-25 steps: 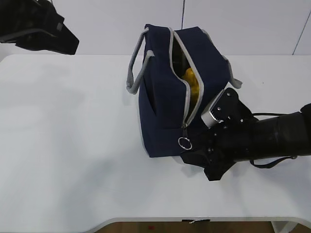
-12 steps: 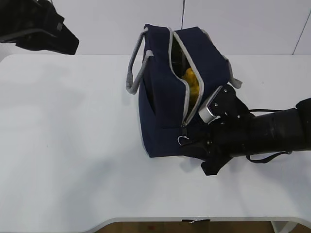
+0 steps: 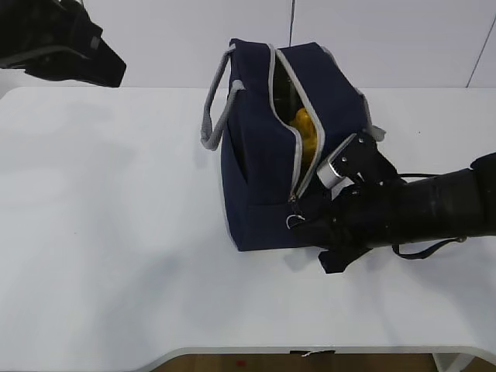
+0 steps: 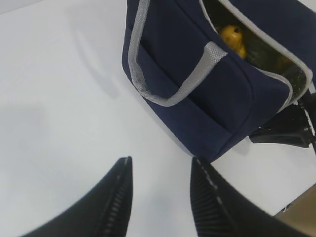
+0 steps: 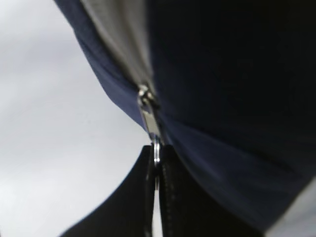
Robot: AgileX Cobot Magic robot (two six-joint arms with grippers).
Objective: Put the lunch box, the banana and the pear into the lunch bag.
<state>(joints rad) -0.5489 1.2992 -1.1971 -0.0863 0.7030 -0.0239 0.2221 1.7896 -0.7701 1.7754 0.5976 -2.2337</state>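
The navy lunch bag (image 3: pixel 267 155) stands in the middle of the white table with its grey zipper open along the top. Yellow fruit (image 3: pixel 304 132) shows inside it, and also in the left wrist view (image 4: pixel 232 38); I cannot tell banana from pear. The lunch box is hidden. My right gripper (image 3: pixel 298 226) is at the bag's near end, shut on the metal ring of the zipper pull (image 5: pixel 154 144). My left gripper (image 4: pixel 160 170) is open and empty, high above the table left of the bag (image 4: pixel 197 94).
The bag's grey handle (image 3: pixel 213 108) loops out on its left side. The table's front edge (image 3: pixel 232 353) runs along the bottom. The left arm (image 3: pixel 54 43) hangs at the top left corner.
My right gripper has closed onto the zipper pull ring at the bag's near end. The bag and the left arm have stayed still.
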